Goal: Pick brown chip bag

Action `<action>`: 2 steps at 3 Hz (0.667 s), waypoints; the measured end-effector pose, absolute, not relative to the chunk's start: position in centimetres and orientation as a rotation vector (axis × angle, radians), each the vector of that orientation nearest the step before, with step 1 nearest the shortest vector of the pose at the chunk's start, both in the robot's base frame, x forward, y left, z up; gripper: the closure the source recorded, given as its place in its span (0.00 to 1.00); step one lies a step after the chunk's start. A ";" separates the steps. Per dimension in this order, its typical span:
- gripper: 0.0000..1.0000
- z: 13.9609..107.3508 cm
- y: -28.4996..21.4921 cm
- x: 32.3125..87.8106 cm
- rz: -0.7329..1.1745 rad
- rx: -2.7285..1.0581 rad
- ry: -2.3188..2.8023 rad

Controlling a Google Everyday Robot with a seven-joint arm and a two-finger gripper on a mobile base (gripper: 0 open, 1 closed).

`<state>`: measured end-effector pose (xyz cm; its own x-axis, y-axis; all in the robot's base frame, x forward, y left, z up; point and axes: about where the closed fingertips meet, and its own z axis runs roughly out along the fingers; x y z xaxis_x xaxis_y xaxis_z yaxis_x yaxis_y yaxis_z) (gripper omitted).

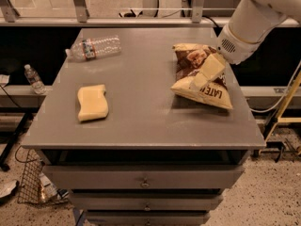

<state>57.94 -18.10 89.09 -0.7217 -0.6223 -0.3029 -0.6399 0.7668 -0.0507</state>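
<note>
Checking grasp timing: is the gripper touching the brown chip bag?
Cannot tell. Camera view: the gripper overlaps the brown chip bag, mid-bag; neither gap nor contact shows.

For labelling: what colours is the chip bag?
The bag is dark brown with a cream-yellow lettered end, camera view; the gripper is over it.

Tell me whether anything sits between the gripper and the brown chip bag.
Nothing visible does. The gripper is right at the brown chip bag, overlapping its middle, on the right side of the table. The sponge and the water bottle lie well off to the left.
</note>
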 end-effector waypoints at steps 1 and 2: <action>0.14 86.7 -18.2 59.4 0.137 -0.853 2.726; 0.38 85.2 -17.6 60.3 0.180 -0.816 2.754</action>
